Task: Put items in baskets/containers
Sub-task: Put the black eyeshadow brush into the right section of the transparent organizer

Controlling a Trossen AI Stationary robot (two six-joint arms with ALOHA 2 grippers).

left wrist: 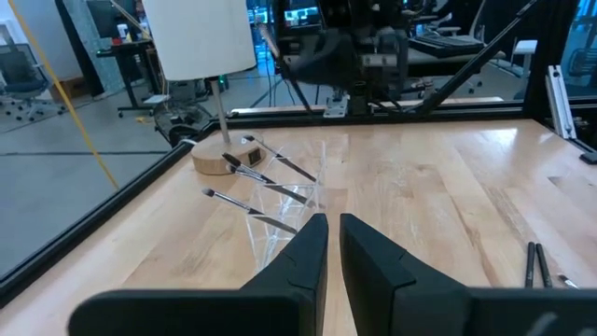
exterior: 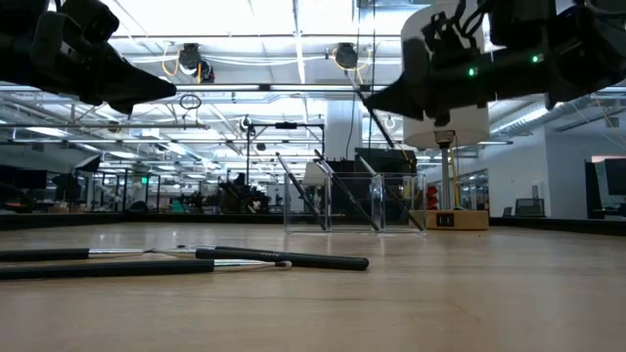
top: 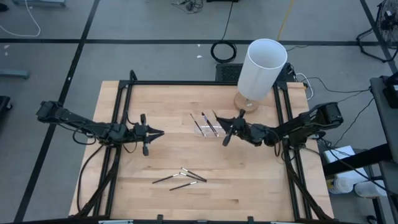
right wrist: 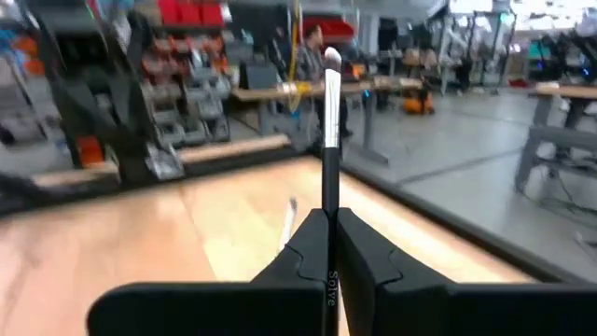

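Black plastic fingers of the right pincer (right wrist: 328,238) were closed tight on one slim brush (right wrist: 330,140), its dark handle standing up between them and its pale tip pointing away from the wrist. In the high view this pincer (top: 227,132) hung at the edge of the clear tray (top: 206,124), which sat beside the wooden base of the white cylinder (top: 261,68). Several brushes already leaned inside the tray (left wrist: 280,201), angled against its walls.

The left pincer (left wrist: 333,247) waited near mid-surface, its fingers nearly together with only a slim gap and holding nothing.

Three or four more brushes (top: 181,177) lay loose toward the front of the wooden surface (top: 261,180), in a small crossed heap.

The risks, as I judged them: the tray looked light and almost invisible, so a nudge from the pincer could shove or tip it and spill the leaning brushes. A release made too high or off-centre might let the held brush bounce off the rim or roll away, being thin and round.
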